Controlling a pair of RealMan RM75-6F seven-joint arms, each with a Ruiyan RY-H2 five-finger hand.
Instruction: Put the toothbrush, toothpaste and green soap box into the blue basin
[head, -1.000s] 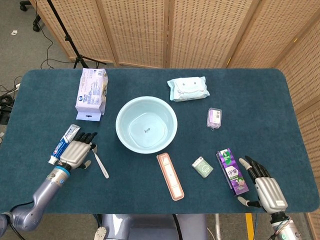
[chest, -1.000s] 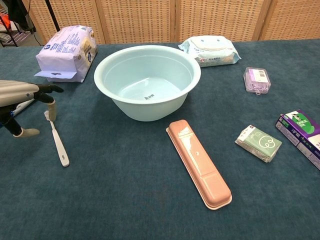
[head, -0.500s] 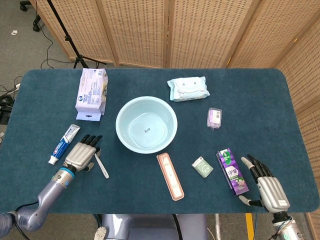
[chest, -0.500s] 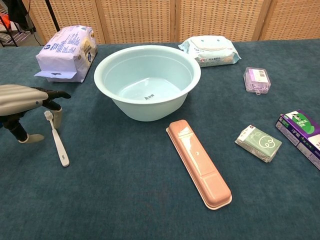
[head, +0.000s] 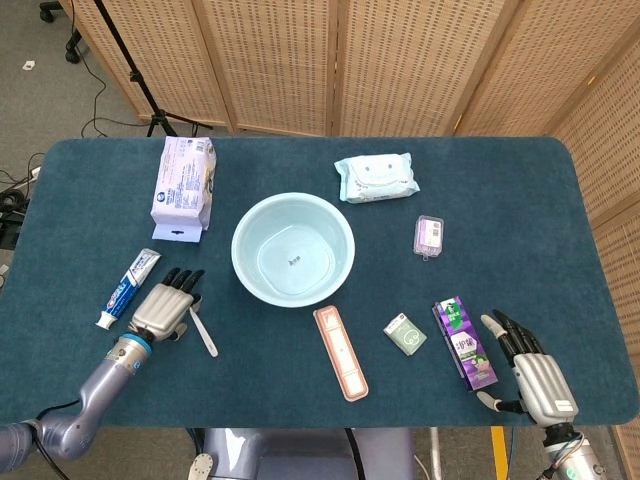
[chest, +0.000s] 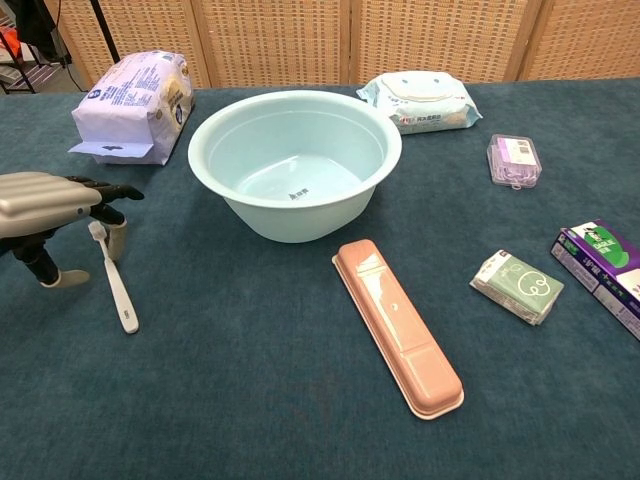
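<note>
Head view: the dark teal cloth worktop (head: 90, 200) carries a pale blue round plastic basin (head: 293, 250) at centre, nothing in it. Left hand (head: 164, 307) low at the near left, fingers spread and pointing away, holding nothing, directly beside the white toothbrush (head: 201, 327), which lies flat on the cloth; contact cannot be told. The blue-and-white toothpaste tube (head: 130, 288) lies just left of that hand. The small green soap box (head: 405, 334) sits near and right of the basin, between a long pink toothbrush case (head: 340, 352) and a purple carton (head: 464, 342). Right hand (head: 527, 366) at the near right corner beside the carton, fingers extended and apart, holding nothing.

Chest view: left hand (chest: 45, 208) hovers palm down at the left edge, dark fingertips (chest: 118, 190) over the toothbrush's (chest: 116, 284) head end, thumb apart near the cloth. Basin (chest: 295, 160) well right of it. Soap box (chest: 518, 286) flat at right, apart from the pink case (chest: 398, 324). Right hand not visible here.
</note>
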